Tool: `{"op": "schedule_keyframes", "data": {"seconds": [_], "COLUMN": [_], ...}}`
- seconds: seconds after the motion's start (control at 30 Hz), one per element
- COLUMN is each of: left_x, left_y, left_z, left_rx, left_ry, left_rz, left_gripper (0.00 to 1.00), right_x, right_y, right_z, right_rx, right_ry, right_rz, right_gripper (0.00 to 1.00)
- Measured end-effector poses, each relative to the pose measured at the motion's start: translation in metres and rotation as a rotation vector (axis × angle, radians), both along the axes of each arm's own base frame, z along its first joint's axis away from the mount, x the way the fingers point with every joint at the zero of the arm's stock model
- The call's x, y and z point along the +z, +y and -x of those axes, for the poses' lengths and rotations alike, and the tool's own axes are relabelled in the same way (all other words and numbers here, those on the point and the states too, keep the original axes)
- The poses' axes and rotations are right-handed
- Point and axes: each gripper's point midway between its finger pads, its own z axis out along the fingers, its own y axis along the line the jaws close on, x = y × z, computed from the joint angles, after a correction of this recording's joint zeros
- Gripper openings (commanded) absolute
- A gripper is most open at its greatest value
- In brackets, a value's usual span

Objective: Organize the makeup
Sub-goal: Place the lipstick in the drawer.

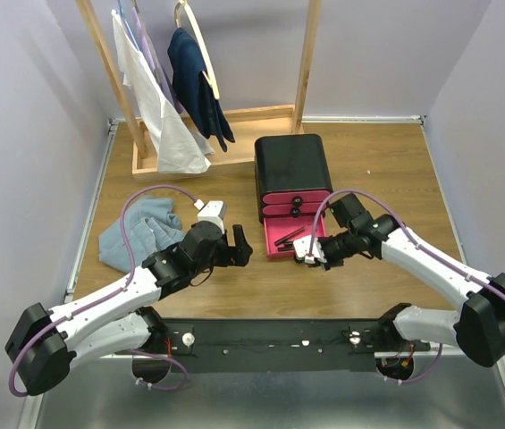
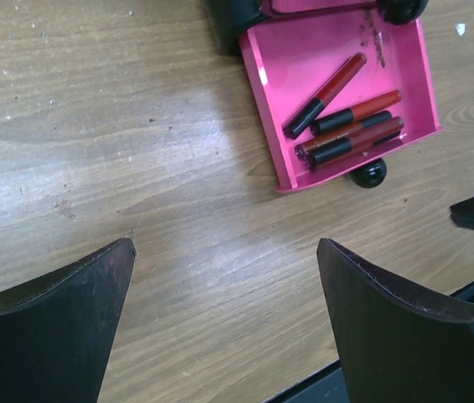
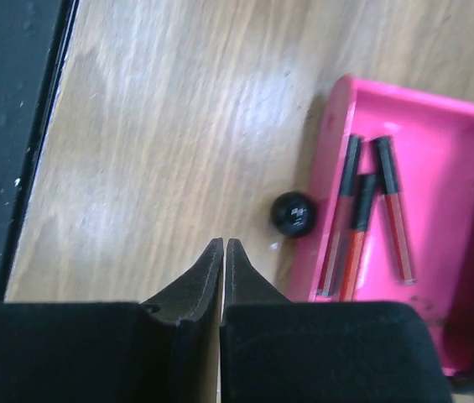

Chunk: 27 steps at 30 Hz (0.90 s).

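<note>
R gripper (image 3: 223, 246) closed, lip tubes (image 3: 361, 220) near jaws

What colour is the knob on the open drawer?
Black. The round knob on the pink drawer shows best in the right wrist view.

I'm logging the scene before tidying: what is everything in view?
lip tubes: four, red-black, in open drawer
drawer: one, pink, pulled out at box's bottom
knob: one, black, on drawer front
box: one, black, table's middle
cloth: one, light blue, table's left
rack: one, wooden, at back, white and navy garments hanging
table: one, wooden, under everything
left gripper: black, jaws open, empty
right gripper: black, jaws shut, empty, near knob
</note>
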Motion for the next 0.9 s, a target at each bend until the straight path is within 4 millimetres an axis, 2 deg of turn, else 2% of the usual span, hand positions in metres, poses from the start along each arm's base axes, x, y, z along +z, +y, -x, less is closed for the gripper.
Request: {"op": "schedule_keyframes", "data": {"seconds": [0.27,0.47,0.63,0.8,0.9], "left_x": [0.018,0.018,0.018,0.019,0.022], "left_y": [-0.009,-0.008,-0.006,-0.004,-0.003], "left_z": [-0.012,-0.013,-0.016,-0.017,-0.018], "left_rx": [-0.002,0.000,0.012,0.020,0.024], "left_ry": [-0.033,-0.032,-0.033,-0.036,-0.042], "left_rz": [0.031,0.031,0.030,0.033,0.040], "left_gripper": [0.99,0.99,0.99,0.99,0.99], "right_x": [-0.031,-0.054,-0.060,-0.076,-0.079], "right_y": [-0.017,-0.027,-0.025,-0.027,-0.024], "right_z": [0.008,0.001,-0.013,-0.015,-0.016], "right_rx": [-0.046,-0.103,-0.129,-0.130,-0.127], "right_ry": [0.017,-0.014,-0.063,-0.067,-0.077], "right_rz": [0.069,0.118,0.127,0.165,0.166], "right_gripper": [0.13,0.13,0.13,0.14,0.15]}}
